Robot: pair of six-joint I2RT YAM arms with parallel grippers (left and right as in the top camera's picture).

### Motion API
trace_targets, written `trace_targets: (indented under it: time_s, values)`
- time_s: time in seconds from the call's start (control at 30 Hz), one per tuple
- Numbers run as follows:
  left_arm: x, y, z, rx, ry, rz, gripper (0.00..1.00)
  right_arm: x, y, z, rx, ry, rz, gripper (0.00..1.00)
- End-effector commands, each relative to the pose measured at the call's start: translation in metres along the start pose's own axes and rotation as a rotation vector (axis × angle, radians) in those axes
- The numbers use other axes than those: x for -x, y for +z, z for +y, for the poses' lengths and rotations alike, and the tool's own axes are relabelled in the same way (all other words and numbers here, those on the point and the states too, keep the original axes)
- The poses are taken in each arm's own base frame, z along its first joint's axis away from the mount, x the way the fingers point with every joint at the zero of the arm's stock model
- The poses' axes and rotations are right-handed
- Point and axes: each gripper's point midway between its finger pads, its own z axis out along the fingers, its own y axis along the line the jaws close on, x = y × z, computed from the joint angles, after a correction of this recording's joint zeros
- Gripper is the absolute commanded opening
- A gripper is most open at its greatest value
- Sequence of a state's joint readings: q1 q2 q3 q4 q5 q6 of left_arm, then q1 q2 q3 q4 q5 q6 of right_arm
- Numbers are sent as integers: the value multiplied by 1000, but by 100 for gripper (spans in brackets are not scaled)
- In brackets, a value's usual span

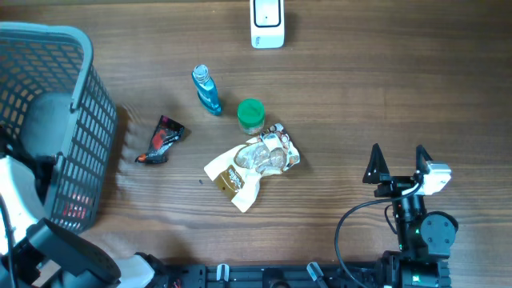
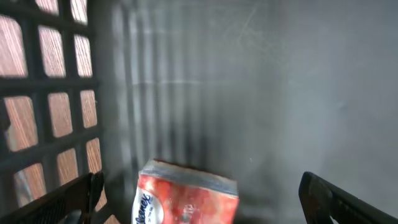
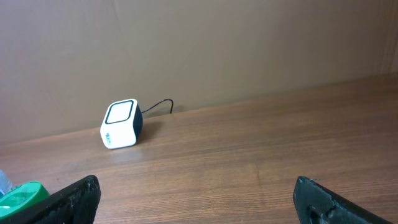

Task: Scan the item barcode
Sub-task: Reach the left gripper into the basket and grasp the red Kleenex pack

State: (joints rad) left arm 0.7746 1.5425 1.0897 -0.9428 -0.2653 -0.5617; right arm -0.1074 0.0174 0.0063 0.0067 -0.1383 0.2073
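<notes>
The white barcode scanner [image 1: 267,24] stands at the far edge of the table, and it also shows in the right wrist view as the scanner [image 3: 120,124] with its dark window. My left gripper [image 2: 200,182] is down inside the grey basket [image 1: 76,48], open. A red tissue pack [image 2: 186,196] lies between its fingers, untouched. Through the basket wall the pack shows as a red patch [image 1: 74,210]. My right gripper [image 1: 398,164] hovers open over bare wood at the right, holding nothing.
Mid-table lie a blue bottle [image 1: 207,90], a green-capped jar [image 1: 250,115], a crumpled snack bag [image 1: 256,164] and a small black and red packet [image 1: 160,140]. The basket's lattice wall [image 2: 50,118] is close on the left gripper's left side.
</notes>
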Motion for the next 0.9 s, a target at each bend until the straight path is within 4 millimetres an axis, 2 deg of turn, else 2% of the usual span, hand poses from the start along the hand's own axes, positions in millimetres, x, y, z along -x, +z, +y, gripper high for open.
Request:
trace_targets:
  time_s: [0.0, 0.07, 0.27, 0.4, 0.63, 0.67, 0.73, 0.77, 0.87]
  values:
    - [-22, 21, 15, 50, 12, 28, 100, 1, 0, 2, 10, -6, -6, 100]
    - [-29, 28, 17, 59, 16, 39, 100, 1, 0, 2, 10, -6, -6, 100]
    - [-29, 33, 12, 29, 9, 32, 100, 1, 0, 2, 10, -6, -6, 100]
    - [-39, 42, 12, 20, 12, 51, 100, 1, 0, 2, 10, -6, -6, 100]
    - [-57, 41, 3, -43, 24, 142, 100, 1, 0, 2, 10, -6, -6, 100]
    - [-59, 40, 2, -48, 25, 154, 94, 1, 0, 2, 10, -6, -6, 100]
    - [-59, 40, 2, -49, 25, 154, 74, 1, 0, 2, 10, -6, -6, 100]
    - [-59, 40, 2, -49, 25, 154, 70, 1, 0, 2, 10, -6, -6, 100]
    - [-59, 40, 2, -49, 25, 154, 68, 1, 0, 2, 10, -6, -6, 100]
